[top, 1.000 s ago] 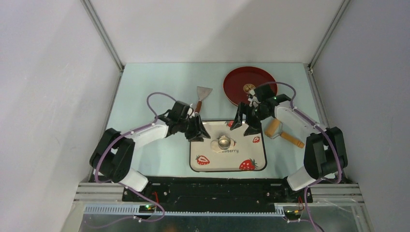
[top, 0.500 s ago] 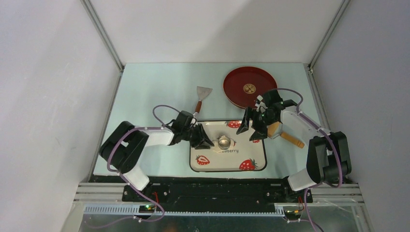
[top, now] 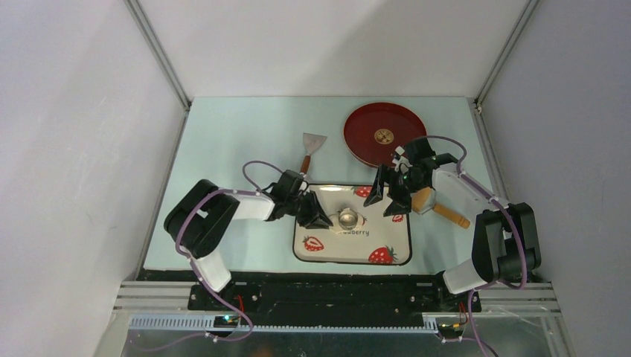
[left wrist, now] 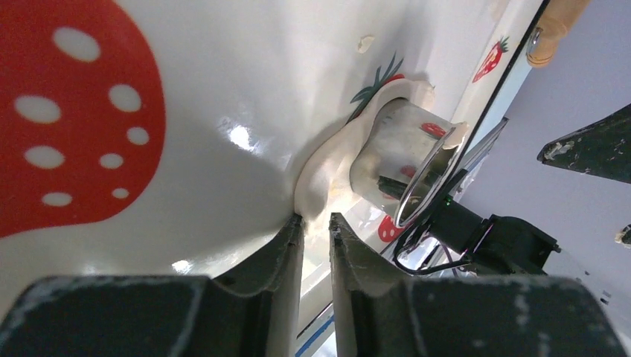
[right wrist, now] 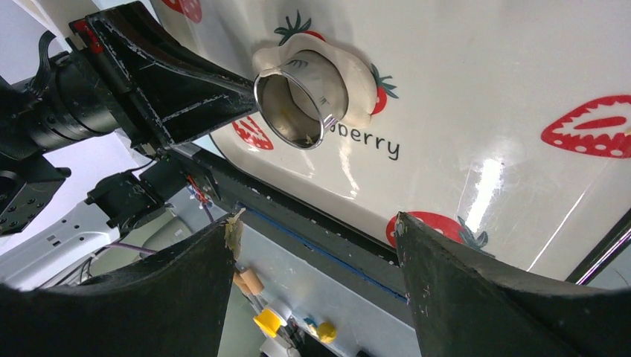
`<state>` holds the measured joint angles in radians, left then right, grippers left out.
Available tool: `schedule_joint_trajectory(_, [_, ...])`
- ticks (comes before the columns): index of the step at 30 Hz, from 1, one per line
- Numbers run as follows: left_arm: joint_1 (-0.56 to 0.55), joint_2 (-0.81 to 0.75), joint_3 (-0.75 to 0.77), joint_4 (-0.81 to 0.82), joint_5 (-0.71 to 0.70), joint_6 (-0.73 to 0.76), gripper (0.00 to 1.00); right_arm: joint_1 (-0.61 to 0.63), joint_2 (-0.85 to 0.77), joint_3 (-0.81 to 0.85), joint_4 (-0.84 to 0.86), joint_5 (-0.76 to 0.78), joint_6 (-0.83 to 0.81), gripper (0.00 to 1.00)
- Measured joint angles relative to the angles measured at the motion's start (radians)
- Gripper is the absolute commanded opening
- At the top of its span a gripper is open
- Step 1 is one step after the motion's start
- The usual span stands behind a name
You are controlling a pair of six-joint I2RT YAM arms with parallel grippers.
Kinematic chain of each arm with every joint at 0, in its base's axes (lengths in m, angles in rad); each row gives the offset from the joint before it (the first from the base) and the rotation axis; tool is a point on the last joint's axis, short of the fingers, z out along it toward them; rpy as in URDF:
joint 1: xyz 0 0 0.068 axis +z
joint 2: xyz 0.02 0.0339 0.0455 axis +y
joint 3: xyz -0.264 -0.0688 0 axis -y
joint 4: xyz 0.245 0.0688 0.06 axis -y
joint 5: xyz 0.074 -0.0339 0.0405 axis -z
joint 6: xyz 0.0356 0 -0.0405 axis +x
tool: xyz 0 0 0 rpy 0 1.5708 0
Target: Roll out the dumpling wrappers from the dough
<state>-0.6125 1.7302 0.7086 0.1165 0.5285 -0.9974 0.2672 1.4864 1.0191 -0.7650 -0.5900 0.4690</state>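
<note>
Left wrist view first: fingers [left wrist: 279,260] of the left hand [left wrist: 316,223] nearly together, only a narrow slit between, tips set right against the rim of the dough [left wrist: 324,171] lying flat on the tray [left wrist: 186,149]. Impossible to say whether nipping that rim or merely touching it. Low, sideways reach probably chosen to catch the loose scrap around the cutter [left wrist: 405,160], standing pressed into the middle of the dough; judged aim, peeling the trimming away from the round cut inside. Right wrist view: right hand [right wrist: 316,223] wide open, holding nothing, hanging over the right part of the tray, apart from the cutter, likely kept there ready to lift or steady the ring. Offers what the left wrist view cannot: a look into the cutter's bore and much of the ragged outline of dough around it, plus the left hand lying low beside the dough. Top external view alone places everything: tray on the tabletop [top: 223,149] between the arms, red plate [top: 357,141] behind it to the right, scraper [top: 314,141] behind the tray's left corner, rolling pin [top: 450,214] just right of the tray under the right arm. Shows too a small pale spot [top: 383,136] at the plate's centre, too small to call a finished wrapper. Hides, though, the slit between the left fingers.
</note>
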Motion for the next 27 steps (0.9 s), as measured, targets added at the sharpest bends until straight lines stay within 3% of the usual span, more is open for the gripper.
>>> schedule_joint_trajectory(5, [-0.001,0.011,0.008,0.000,-0.007,0.005,0.01,0.007,0.000,0.000,0.000,0.000,0.000,0.80])
schedule_joint_trajectory(21, [-0.010,-0.069,0.040,-0.028,-0.026,0.064,0.00,0.033,0.000,-0.015,0.008,0.002,-0.003,0.80])
schedule_joint_trajectory(23, [-0.010,-0.078,0.043,-0.024,-0.024,0.073,0.06,0.035,0.001,-0.020,0.010,0.002,-0.003,0.80])
schedule_joint_trajectory(27, [-0.010,-0.085,0.043,-0.022,-0.024,0.087,0.32,0.038,0.003,-0.023,0.011,0.002,-0.003,0.80])
